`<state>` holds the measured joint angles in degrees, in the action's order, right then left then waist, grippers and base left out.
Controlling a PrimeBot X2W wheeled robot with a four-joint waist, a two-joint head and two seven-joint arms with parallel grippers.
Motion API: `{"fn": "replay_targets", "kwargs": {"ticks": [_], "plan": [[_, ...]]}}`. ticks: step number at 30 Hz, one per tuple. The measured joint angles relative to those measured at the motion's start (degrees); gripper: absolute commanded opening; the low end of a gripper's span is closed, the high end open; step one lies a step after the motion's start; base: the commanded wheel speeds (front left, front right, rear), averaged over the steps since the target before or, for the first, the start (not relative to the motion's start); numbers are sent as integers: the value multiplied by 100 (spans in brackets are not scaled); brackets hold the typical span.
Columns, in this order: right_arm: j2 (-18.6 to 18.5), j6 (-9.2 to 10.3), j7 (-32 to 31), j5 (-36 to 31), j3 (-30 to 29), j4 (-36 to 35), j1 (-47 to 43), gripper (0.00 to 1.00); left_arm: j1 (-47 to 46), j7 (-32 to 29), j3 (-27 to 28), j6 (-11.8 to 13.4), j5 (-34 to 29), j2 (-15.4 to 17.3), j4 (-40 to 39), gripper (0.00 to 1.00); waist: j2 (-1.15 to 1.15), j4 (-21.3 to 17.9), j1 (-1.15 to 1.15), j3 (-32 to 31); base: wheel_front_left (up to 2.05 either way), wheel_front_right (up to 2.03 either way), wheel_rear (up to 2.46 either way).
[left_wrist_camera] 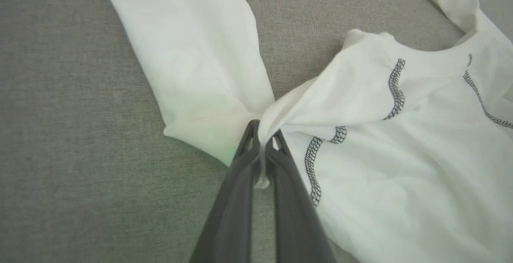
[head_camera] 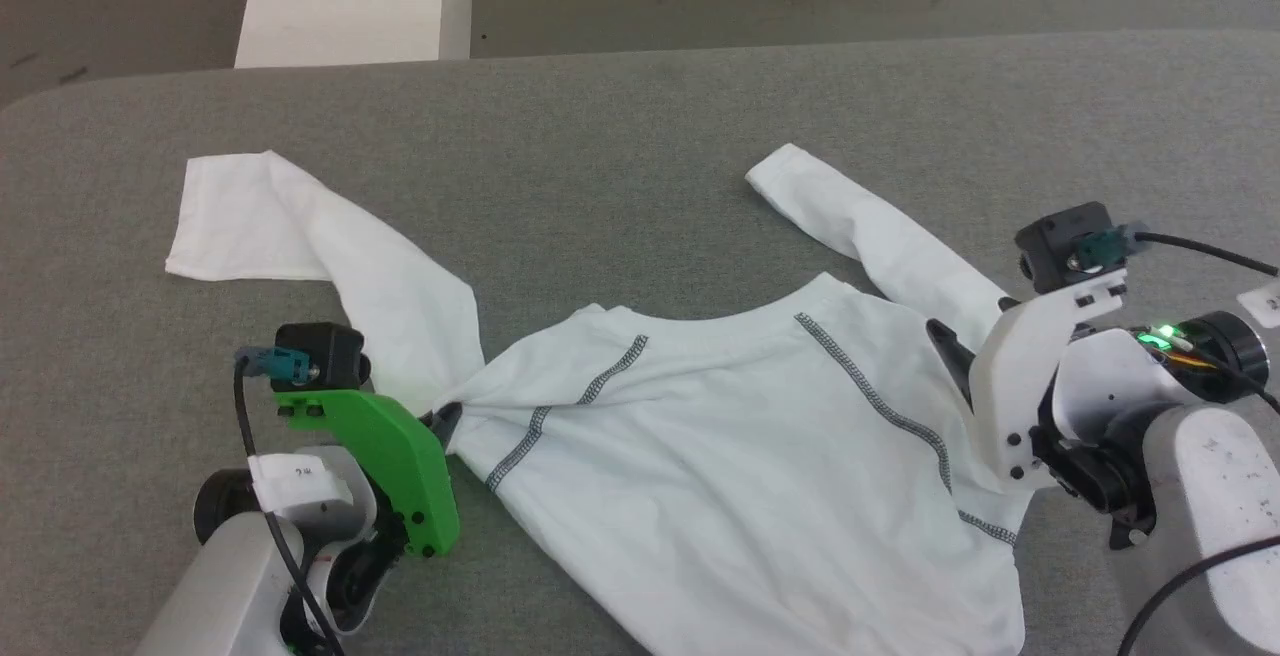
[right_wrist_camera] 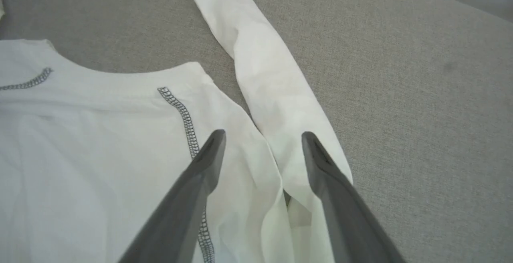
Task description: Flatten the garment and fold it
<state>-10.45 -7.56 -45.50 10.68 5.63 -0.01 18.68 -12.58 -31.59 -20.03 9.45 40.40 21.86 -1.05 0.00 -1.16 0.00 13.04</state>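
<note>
Shirt [head_camera: 760,436]: white, long-sleeved, lay on the grey table [head_camera: 640,106], body rumpled, collar toward 12 o'clock. Left gripper [left_wrist_camera: 262,134], at the body's 9 o'clock, was clamped on a pinch of cloth at the underarm, where the fabric bunched; that sleeve ran off toward 10 o'clock. Right gripper [right_wrist_camera: 262,138], at 3 o'clock, stood with fingers apart over the root of the other sleeve, holding nothing. Flattening was judged under way; no fold was made, so all folding was left.

Bright even light, soft shadows, slight wide-angle edge distortion
</note>
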Motion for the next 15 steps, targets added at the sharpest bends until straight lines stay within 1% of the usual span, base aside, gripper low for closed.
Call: {"fn": "replay_targets", "kwargs": {"ticks": [2,4,5,8,12,13,14,15], "plan": [[-116,0,-144,-111,165,248,157,100,16,14,0,4,0,1,-64,0,0,66,0,46,0,0,0],[-152,0,-257,-162,288,471,251,100,20,16,-15,4,0,-2,-102,0,0,117,0,93,0,0,0],[-219,0,-344,-255,490,687,308,100,21,19,-27,4,1,-9,-123,0,0,160,0,144,0,0,0],[-263,0,-374,-266,671,960,367,100,21,51,-49,4,1,-15,-131,0,0,203,0,216,0,0,0],[-265,0,-365,-244,835,1151,431,100,20,68,-82,3,1,-22,-141,0,0,237,0,301,0,0,0],[-264,0,-367,-219,833,1181,454,41,20,68,-88,2,1,-22,-141,0,0,242,0,314,0,0,0],[-265,0,-365,-208,833,1195,489,29,20,69,-91,1,1,-22,-140,0,0,246,0,326,0,0,0],[-261,0,-330,-208,834,1194,515,0,20,76,-94,1,1,-22,-136,0,0,246,0,330,0,0,0]]}}
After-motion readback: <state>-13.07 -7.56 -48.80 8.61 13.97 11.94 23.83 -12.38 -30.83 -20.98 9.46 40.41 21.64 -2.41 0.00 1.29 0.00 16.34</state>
